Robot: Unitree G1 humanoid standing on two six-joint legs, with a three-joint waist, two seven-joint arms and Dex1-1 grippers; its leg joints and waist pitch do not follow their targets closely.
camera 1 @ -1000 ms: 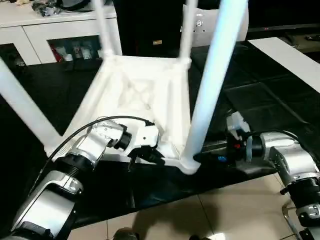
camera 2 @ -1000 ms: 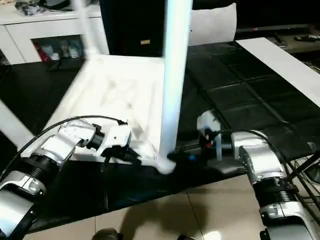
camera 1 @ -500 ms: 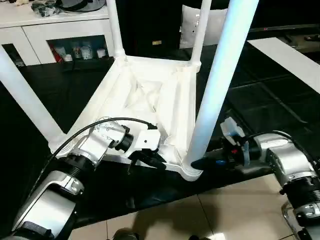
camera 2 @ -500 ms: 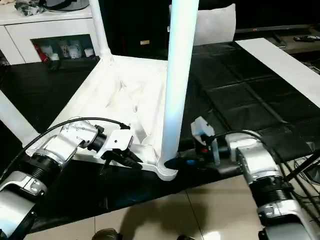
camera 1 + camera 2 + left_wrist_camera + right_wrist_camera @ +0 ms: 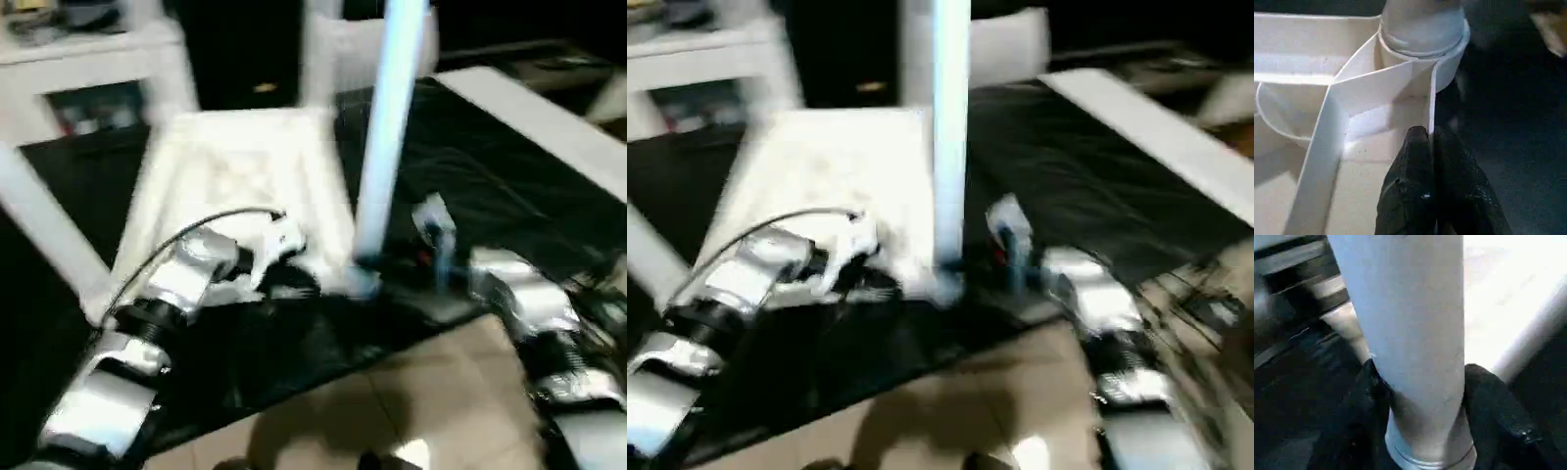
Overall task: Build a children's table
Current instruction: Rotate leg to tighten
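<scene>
The children's table (image 5: pixel 245 176) lies upside down on a black mat (image 5: pixel 470 176), its ribbed underside facing up and its legs pointing upward. The mat covers a work table, and light floor tiles (image 5: pixel 392 401) show at its near edge.

The left pincer (image 5: pixel 1432 191) is pressed together on the thin side wall of the table top (image 5: pixel 1431 105): one black finger (image 5: pixel 1413 181) is inside the wall and the other is outside, just beside the near corner socket (image 5: pixel 1425 44). In the head views this pincer (image 5: pixel 289 284) sits at the near edge of the table top, at the end of the silver left forearm (image 5: pixel 147 323).

The right pincer (image 5: pixel 1418 411) has its two black fingers on both sides of the near leg (image 5: pixel 1405 323), low down where the leg enters its socket, and they touch it. From the head this leg (image 5: pixel 387 127) stands almost upright at the near right corner, with the right pincer (image 5: pixel 387 266) reaching it from the right.

A white cabinet (image 5: pixel 88 69) stands behind the mat on the left, and a flat white board (image 5: pixel 529 117) lies on the right.
</scene>
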